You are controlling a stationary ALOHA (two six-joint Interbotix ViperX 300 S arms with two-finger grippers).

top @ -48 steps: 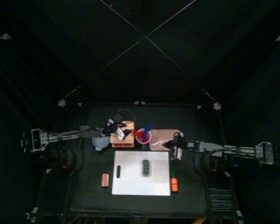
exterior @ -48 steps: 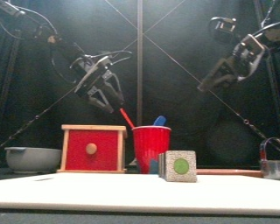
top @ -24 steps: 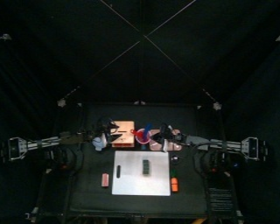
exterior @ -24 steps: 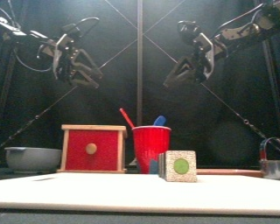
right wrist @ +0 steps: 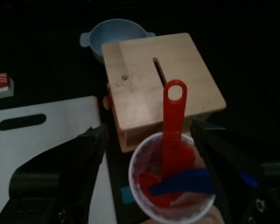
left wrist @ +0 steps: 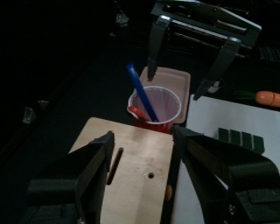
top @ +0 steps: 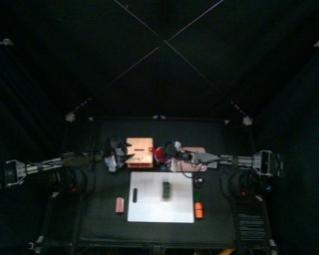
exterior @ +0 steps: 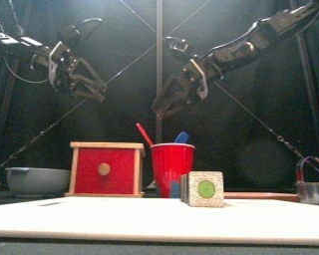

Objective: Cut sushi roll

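R gripper [right wrist: 166, 188], fingers wide open, hangs right over the red plastic cup [right wrist: 171, 179] w/ the red-handled tool [right wrist: 174, 118] sticking up between them; L gripper [left wrist: 140, 166] also open, further off.

Bench [top: 89, 214]: placed in the middle of the pen of black curtains.
White rectangular cutting board [top: 165, 209]: laid on the bench's front half, roughly centred.
Small blackish sushi roll [top: 166, 187]: laid on the board, towards its back edge.
Orange-red narrow bar [top: 198, 209]: found just beside the board's right edge.
Small reddish-brown block [top: 120, 204]: found just beside the board's left edge.
Red wooden box with a slotted top [exterior: 105, 168]: set behind the board, left of centre.
Red plastic cup [exterior: 171, 169]: stood just right of the box, utensils held upright in it.
Grey bowl [exterior: 39, 180]: placed left of the box.
Left gripper [exterior: 91, 88]: hung above the box.
Right gripper [exterior: 169, 102]: hung above the cup.
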